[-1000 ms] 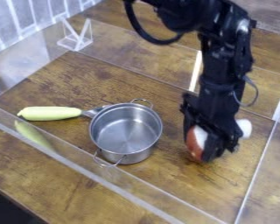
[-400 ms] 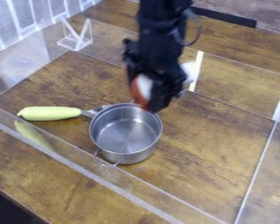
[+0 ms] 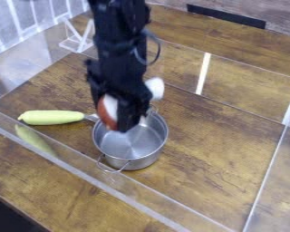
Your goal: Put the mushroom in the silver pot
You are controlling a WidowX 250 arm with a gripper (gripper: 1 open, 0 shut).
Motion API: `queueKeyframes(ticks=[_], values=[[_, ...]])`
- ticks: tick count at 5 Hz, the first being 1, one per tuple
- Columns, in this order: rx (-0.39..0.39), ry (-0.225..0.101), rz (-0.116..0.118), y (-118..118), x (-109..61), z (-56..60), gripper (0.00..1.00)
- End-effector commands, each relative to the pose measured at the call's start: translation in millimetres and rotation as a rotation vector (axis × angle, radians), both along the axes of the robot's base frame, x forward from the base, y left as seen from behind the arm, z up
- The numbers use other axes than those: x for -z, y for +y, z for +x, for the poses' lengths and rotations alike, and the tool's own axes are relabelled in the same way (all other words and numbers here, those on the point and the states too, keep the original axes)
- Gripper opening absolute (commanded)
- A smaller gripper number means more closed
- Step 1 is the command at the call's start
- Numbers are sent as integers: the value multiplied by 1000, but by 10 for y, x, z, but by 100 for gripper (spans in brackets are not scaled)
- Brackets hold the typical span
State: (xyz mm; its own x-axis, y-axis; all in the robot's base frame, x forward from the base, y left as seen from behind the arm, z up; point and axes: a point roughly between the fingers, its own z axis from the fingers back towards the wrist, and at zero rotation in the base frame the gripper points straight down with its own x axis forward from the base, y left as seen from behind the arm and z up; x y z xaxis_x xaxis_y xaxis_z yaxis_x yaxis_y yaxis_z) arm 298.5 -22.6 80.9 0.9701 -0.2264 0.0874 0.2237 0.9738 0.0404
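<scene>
My gripper point(image 3: 119, 109) points straight down and is shut on the mushroom point(image 3: 112, 110), whose reddish-brown cap shows at the left of the fingers and whose white stem point(image 3: 151, 88) sticks out to the right. It hangs just above the back left rim of the silver pot point(image 3: 130, 140), a small shiny round pot with low walls standing on the wooden table. The black arm hides the pot's far edge. Nothing lies on the part of the pot's floor that shows.
A long yellow-green vegetable toy point(image 3: 51, 117) lies left of the pot, touching its handle. Clear acrylic walls point(image 3: 62, 154) fence the work area at the front, left and right. A clear stand point(image 3: 75, 38) sits at the back left.
The arm has carried the mushroom from the table right of the pot, up and leftwards, to above the pot's back left rim. The gripper stayed shut on it.
</scene>
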Motion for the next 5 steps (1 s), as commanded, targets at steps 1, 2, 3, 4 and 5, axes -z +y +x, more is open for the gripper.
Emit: queueKeyframes(ticks=[1, 2, 3, 4, 5], values=[[-19, -66, -14, 53, 7, 38, 0], [-25, -64, -28, 38, 113, 75, 0], [-30, -63, -39, 48, 204, 123, 0], [-46, -70, -51, 62, 224, 154, 100], [-60, -73, -64, 78, 231, 186, 100]])
